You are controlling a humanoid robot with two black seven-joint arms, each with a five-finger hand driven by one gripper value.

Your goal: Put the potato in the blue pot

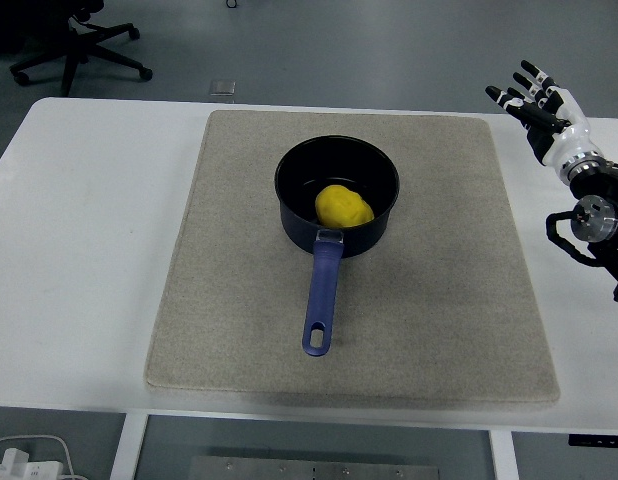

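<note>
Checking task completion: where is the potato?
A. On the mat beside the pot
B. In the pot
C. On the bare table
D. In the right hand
B: the potato lies inside the pot, while the right hand is open and empty at the table's right edge.

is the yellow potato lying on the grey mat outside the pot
No, the yellow potato sits inside the dark blue pot, which stands on the grey mat.

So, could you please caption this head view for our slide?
Potato resting inside the blue pot; right robot hand open at the table's edge.
</note>
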